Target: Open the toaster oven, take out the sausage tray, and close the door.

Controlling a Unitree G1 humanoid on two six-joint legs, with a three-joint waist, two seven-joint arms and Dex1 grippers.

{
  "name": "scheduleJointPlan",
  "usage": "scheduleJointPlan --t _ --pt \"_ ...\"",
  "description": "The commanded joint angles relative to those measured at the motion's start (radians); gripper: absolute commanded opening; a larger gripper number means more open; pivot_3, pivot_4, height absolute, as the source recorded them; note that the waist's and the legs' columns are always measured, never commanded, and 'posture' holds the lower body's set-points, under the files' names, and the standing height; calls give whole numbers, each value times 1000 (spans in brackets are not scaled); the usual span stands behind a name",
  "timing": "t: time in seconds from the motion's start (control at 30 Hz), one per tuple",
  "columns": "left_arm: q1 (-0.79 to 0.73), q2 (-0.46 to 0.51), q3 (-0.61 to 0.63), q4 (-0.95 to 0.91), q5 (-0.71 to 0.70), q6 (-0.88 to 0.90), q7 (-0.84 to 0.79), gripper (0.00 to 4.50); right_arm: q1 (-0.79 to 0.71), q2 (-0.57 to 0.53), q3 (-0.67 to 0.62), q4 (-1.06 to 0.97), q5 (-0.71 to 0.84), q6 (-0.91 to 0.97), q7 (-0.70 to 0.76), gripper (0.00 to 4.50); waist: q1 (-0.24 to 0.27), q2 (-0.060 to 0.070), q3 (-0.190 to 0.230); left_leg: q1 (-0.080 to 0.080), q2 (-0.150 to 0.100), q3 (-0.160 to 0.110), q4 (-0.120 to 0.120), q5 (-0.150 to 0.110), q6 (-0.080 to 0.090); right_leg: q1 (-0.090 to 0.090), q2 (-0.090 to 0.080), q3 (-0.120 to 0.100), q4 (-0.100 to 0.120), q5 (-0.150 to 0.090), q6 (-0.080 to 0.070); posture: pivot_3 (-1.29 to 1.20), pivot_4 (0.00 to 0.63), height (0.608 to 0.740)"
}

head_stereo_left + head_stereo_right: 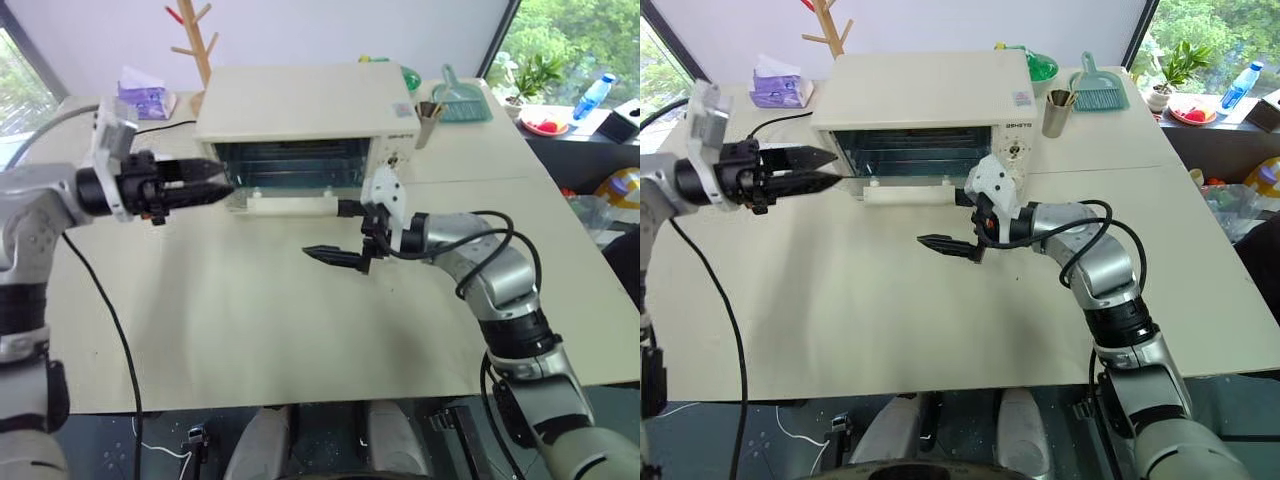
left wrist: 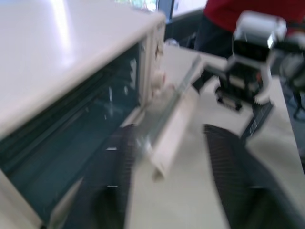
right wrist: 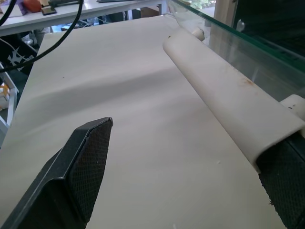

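Two claws flanking toaster oven (image 1: 305,130) at upper centre of tabletop (image 1: 250,320): left claw (image 1: 215,183) part-open, empty; right claw (image 1: 340,232) gaping, empty, below door (image 1: 290,165) handle. Risk: handle slipping, oven sliding.

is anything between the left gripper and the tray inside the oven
No visible obstacle: the door is folded down with its handle low in front, and the toaster oven mouth is open. The left gripper sits at the opening's left edge. The tray itself cannot be made out inside.
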Motion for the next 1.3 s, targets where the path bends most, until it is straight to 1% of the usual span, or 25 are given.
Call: scheduleJointPlan --t 0.03,0.07,0.27,0.5,0.63,0.83,1.1,1.3 --pt "-59 -23 -22 59 31 -21 -19 400 9 20 2 -87 39 9 -13 4500 -1 0 0 0 0 0 0 0 0 0 0 0 0 0 0 0 150 740" --pt "-69 -29 -27 71 38 -25 -23 60 13 22 2 -92 40 12 -18 4500 0 0 0 0 0 0 0 0 0 0 0 0 0 0 0 0 150 740" --pt "-157 -81 -134 204 186 -164 -63 60 31 35 0 -118 43 26 -48 4500 1 -1 0 0 0 0 1 0 0 0 0 0 1 0 0 0 150 740" --pt "-244 -120 -142 334 252 -230 -86 60 36 32 -10 -130 51 33 -67 4500 0 -1 0 0 0 0 1 0 0 0 1 0 2 0 0 0 150 740" --pt "-235 -121 -152 352 289 -256 -95 60 44 31 -7 -136 55 32 -76 4500 0 -1 0 0 0 0 1 0 0 0 0 0 3 0 0 0 150 740" --pt "-177 -92 -176 368 371 -346 -132 60 45 26 -4 -136 57 31 -76 4500 1 -1 0 0 0 0 1 0 0 0 0 0 3 0 0 0 150 740" --pt "-171 -122 -181 419 406 -378 -132 60 38 13 -9 -130 54 23 -72 4500 0 -1 0 0 0 0 2 0 0 -1 0 0 5 0 0 0 150 740" --pt "-194 -143 -172 440 408 -370 -134 60 57 -64 9 -177 7 38 -87 4500 3 -1 0 0 -1 0 2 0 0 -1 0 0 5 0 0 0 150 740"
